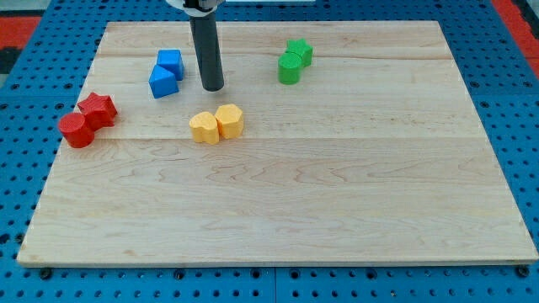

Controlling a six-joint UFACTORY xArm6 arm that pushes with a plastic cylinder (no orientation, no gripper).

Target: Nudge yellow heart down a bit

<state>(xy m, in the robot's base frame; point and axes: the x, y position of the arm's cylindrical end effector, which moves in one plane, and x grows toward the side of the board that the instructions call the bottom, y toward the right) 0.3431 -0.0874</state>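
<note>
Camera view looks down on a pale wooden board [337,210] sitting on a blue pegboard surface [514,76]. So there's no pincer on this rig at all, nothing released or clenched, just a straight dark rod with my tip [212,87] planted on the wood toward the view's top, left of centre. The yellow heart-shaped block [203,127] sits just below the tip and a hair to the view's left, apart from it, with bare wood between them. Pressed right against the heart's right side is a yellow hexagon-ish block [229,121], touching it, so those two read as a pair. To the view's left of the rod, close by, are two blue blocks [166,73] huddled together, one a cube, the other more wedge-like. Off to the view's right of the rod, well apart, a green star block [299,52] touches a green cylinder [289,70]. Far over at the left edge, a red star block [98,109] leans up against a red cylinder [77,130]. Below the yellow pair it's just wood grain.
</note>
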